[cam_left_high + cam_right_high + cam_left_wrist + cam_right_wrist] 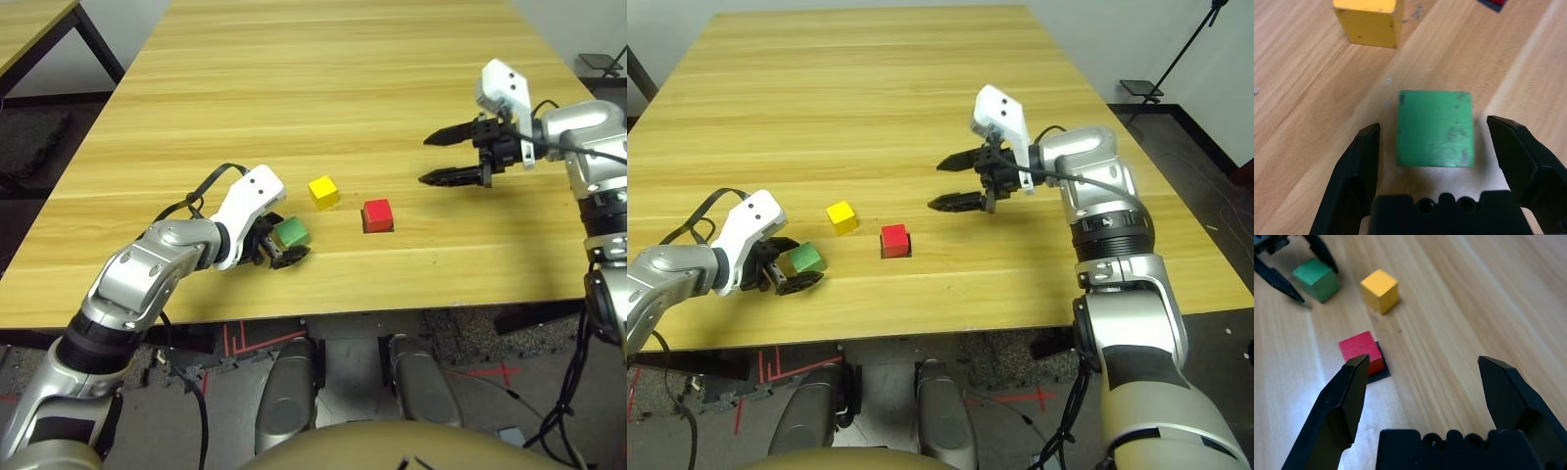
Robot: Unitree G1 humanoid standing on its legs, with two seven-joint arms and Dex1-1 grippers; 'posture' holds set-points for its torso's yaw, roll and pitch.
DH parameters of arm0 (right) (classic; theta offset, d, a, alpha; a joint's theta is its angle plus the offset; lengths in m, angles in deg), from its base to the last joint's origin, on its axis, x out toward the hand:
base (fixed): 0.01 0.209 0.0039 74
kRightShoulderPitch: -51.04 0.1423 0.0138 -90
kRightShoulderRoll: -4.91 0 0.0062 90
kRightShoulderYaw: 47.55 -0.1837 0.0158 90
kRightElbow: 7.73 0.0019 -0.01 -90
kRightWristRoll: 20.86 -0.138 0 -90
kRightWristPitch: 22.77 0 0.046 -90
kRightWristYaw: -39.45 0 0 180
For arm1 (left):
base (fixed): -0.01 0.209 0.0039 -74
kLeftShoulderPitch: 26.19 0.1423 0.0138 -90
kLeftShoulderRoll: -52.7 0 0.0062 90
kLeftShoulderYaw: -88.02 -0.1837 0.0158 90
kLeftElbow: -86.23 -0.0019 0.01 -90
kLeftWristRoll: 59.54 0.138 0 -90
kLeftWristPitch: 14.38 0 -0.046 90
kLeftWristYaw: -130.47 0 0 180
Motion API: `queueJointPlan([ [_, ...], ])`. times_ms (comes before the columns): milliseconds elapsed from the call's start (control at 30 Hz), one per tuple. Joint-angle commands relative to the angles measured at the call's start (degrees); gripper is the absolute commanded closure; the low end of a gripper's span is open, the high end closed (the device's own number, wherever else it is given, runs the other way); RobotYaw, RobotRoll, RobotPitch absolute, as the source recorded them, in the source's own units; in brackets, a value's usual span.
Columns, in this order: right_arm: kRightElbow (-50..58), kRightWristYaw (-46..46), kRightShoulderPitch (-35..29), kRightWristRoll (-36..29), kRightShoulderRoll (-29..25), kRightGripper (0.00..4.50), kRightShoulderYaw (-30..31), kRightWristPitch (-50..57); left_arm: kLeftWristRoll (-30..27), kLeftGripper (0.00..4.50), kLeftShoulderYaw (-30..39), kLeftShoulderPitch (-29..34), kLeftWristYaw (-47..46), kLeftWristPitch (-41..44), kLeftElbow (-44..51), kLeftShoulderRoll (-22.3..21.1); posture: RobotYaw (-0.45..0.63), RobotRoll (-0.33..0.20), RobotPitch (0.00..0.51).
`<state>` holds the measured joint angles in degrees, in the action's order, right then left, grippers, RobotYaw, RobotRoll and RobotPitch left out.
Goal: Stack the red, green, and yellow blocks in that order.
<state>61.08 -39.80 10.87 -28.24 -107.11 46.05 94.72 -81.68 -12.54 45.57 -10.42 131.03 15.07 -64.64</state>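
From the head camera, a light wooden table (294,88) carries three small cubes near its front edge. The green cube (291,233) sits furthest to the robot's left, between the two black fingers of the left gripper (282,242), whose jaws are spread on either side of it. The yellow cube (323,192) lies just beyond and to the right of the green one, apart from it. The red cube (377,213) rests further right on a flat black square patch (379,228), clear of the other two. The right gripper (443,158) is raised above the table, well to the right of the red cube, its two fingers parted and holding nothing.

In the left wrist view, the green cube (1435,128) lies flat on the wood directly between the left gripper (1436,139) fingers. A narrow gap of bare table shows on each side, so neither finger touches it. The yellow cube (1370,20) stands just past it.

In the right wrist view, the right gripper (1425,369) fingers are wide apart. The red cube (1361,351) shows beyond one fingertip, on its black patch (1382,372). The yellow cube (1380,290) and the green cube (1316,279) lie further off, the green one framed by the other gripper's fingers (1273,279).
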Motion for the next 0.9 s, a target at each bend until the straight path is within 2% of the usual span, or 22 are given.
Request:
queueJointPlan([
  [33, 4.0, 2.1, -2.2, -1.9, -1.1, 0.00, -0.7, 2.6, -0.8, 1.32, -0.2, -2.7, 1.4, 1.0, 0.2, 0.9, 0.16, -0.127, 0.083],
  [133, 5.7, 3.1, -3.4, -2.8, -1.9, 0.00, -1.0, 3.8, -2.4, 2.38, 0.2, -7.8, 3.3, 2.3, 0.5, 1.4, 0.15, -0.122, 0.082],
  [167, 6.0, 3.4, -3.6, -3.1, -2.2, 0.00, -1.0, 4.1, -2.7, 2.52, 0.1, -9.1, 4.0, 2.6, 0.4, 1.2, 0.15, -0.120, 0.082],
  [300, 8.6, 4.4, -5.9, -4.8, -3.5, 0.00, -1.3, 5.5, -3.7, 2.52, -2.8, -21.1, 10.5, 2.8, -2.7, 1.2, 0.13, -0.110, 0.083],
  [367, 9.3, 5.0, -6.8, -5.4, -3.9, 0.00, -1.5, 5.8, -3.0, 2.52, -4.8, -25.1, 12.9, 1.8, -5.2, 1.6, 0.11, -0.102, 0.082],
  [500, 11.1, 6.7, -8.4, -6.8, -4.6, 0.00, -2.2, 7.1, -1.1, 2.52, -9.5, -33.5, 17.6, -1.4, -12.9, 5.7, 0.09, -0.091, 0.080],
  [633, 12.6, 7.9, -9.8, -7.5, -5.1, 0.00, -2.5, 7.9, 1.8, 2.52, -13.2, -37.6, 20.9, -5.5, -19.4, 9.3, 0.05, -0.085, 0.081],
  [767, 15.2, 9.8, -12.7, -8.9, -5.9, 0.00, -3.6, 9.3, 5.9, 2.52, -17.3, -42.3, 23.3, -10.4, -29.8, 16.7, 0.02, -0.075, 0.086],
  [900, 17.3, 11.3, -14.7, -10.0, -6.0, 0.00, -4.2, 10.6, 8.8, 2.52, -18.8, -45.2, 25.2, -13.6, -36.8, 21.1, -0.01, -0.069, 0.092],
])
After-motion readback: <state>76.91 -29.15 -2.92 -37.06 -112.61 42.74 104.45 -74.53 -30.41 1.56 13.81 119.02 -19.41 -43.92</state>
